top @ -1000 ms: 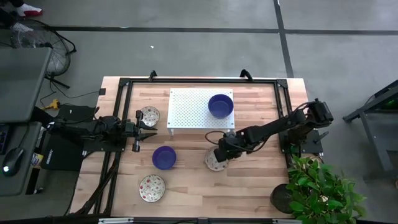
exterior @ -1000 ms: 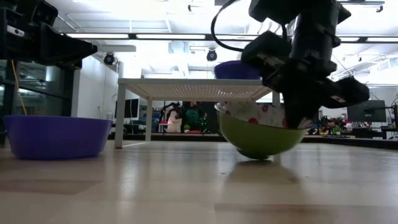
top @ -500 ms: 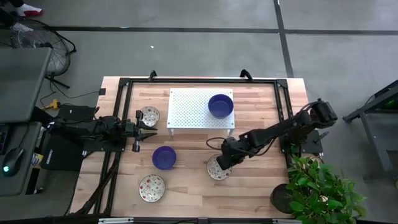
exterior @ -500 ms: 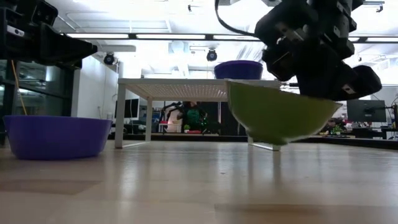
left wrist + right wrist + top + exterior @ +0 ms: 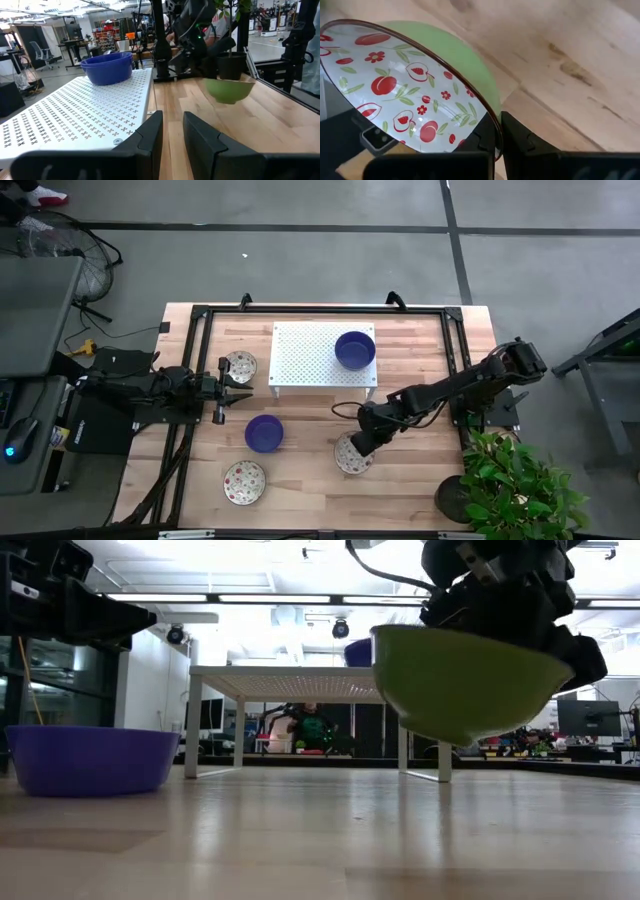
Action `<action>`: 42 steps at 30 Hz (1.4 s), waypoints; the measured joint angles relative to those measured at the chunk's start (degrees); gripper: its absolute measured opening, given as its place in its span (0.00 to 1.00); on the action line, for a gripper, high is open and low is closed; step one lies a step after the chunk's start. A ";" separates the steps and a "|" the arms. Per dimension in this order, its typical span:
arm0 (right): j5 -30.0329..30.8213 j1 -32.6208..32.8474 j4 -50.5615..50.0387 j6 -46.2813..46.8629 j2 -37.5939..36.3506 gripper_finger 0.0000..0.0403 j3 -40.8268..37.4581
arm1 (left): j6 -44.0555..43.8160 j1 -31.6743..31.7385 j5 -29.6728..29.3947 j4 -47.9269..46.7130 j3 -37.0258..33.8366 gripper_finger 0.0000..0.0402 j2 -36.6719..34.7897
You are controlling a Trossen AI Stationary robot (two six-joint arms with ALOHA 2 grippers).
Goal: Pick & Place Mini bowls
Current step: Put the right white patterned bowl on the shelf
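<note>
My right gripper (image 5: 362, 442) is shut on a mini bowl (image 5: 348, 457), green outside and cream with red fruit inside (image 5: 405, 95), over the table's near middle. A blue bowl (image 5: 354, 349) stands on the white rack. A second blue bowl (image 5: 264, 433) rests on its base on the table, as do patterned bowls at the rack's left (image 5: 240, 365) and near the near edge (image 5: 244, 481). My left gripper (image 5: 240, 390) waits open at the rack's left end, touching nothing. My right gripper pinches the bowl's rim (image 5: 492, 122) on the side toward the table's far right, one finger inside the bowl and one outside. The fingers come from above, slanting in from the right. The bowl (image 5: 460, 685) hangs lifted clear of the table, slightly tilted.
The white perforated rack (image 5: 310, 355) stands on legs at the far middle. A black frame (image 5: 195, 330) borders the table's far and side edges. A potted plant (image 5: 510, 480) stands at the near right corner. Bare wood lies between the held bowl and the near edge.
My right gripper has moved up and a little toward the near edge, keeping hold of the patterned bowl. The bowl stood tipped with its base on the table a second ago and is now lifted clear.
</note>
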 joint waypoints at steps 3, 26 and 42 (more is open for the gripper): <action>-2.03 -0.01 0.01 -0.01 0.00 0.00 0.04 | 0.42 0.00 0.00 -0.01 0.00 0.18 -0.02; 0.77 -1.38 -13.12 -3.66 -0.04 0.00 13.08 | 1.24 0.00 -2.13 3.57 1.69 0.18 0.00; 4.62 -10.13 -20.31 -14.80 -0.04 0.00 25.95 | 1.15 0.02 -3.44 12.33 2.88 0.18 0.31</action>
